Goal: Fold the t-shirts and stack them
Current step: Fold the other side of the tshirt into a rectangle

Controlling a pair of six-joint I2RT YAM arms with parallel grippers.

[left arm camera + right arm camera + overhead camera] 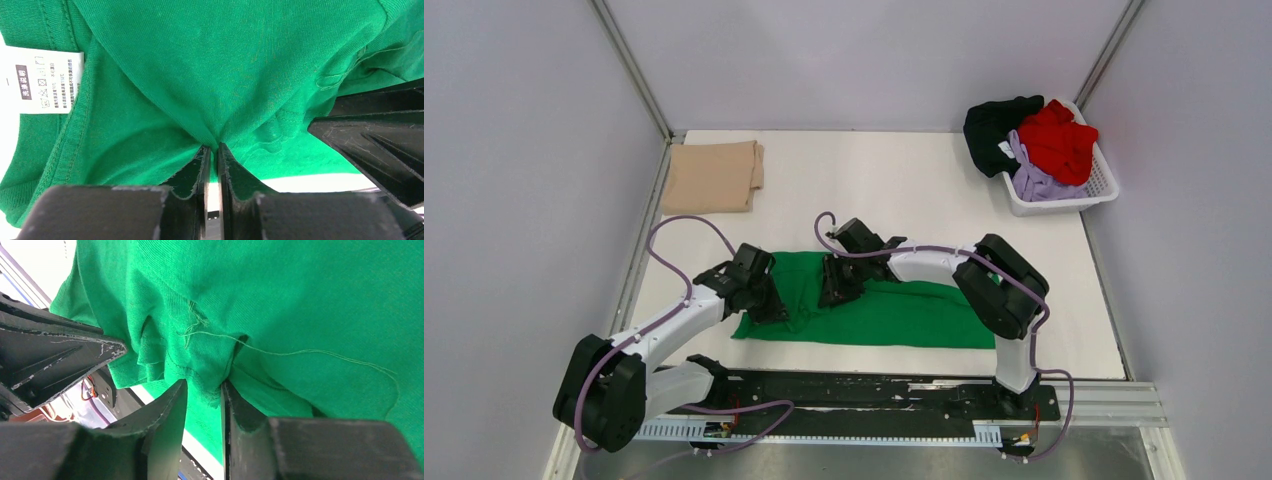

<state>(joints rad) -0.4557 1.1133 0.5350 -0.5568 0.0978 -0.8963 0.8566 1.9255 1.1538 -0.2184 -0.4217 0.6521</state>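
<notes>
The white table [924, 190] sits between plain grey walls. The green t-shirt [904, 312] lies across the table's near half, its long axis running left to right, parallel to my two bases. Both my claws are at its left end, near each other. My left gripper [774, 305] is pinched tight on a bunch of green cloth, not far from the white care label [47, 82]. My right gripper [834, 288] is closing on a hemmed fold just to the right of it. Nearly all the cloth stretches away to my right, flat on the table. I judge the fold must carry this end rightward along that axis. The folded tan t-shirt [714, 176] lies at the far-left corner, well apart. The white basket [1064, 207] holding the other shirts stands at the far right.
</notes>
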